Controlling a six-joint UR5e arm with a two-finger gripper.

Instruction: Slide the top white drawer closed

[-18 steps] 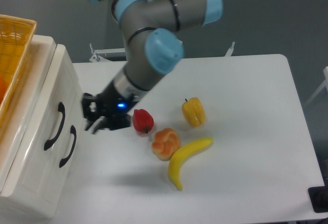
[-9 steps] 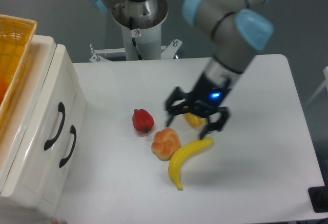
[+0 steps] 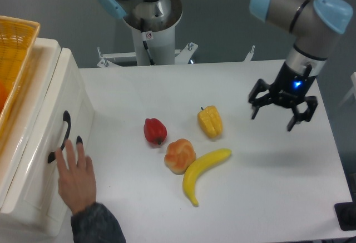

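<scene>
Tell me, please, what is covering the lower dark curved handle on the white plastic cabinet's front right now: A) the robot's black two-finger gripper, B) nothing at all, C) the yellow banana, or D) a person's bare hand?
D. A person's bare hand lies flat over the lower handle on the white plastic cabinet, while the black two-finger gripper hangs open over the far side of the white table.

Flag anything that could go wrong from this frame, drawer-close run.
1. A person's hand lies against the lower drawer front, right below the top white drawer; any approach to the cabinet risks contact.
2. The end effector hangs open at the table's far right; a path to the drawer crosses the yellow pepper, red pepper, bread roll and banana, so a low sweep could scatter them.
</scene>
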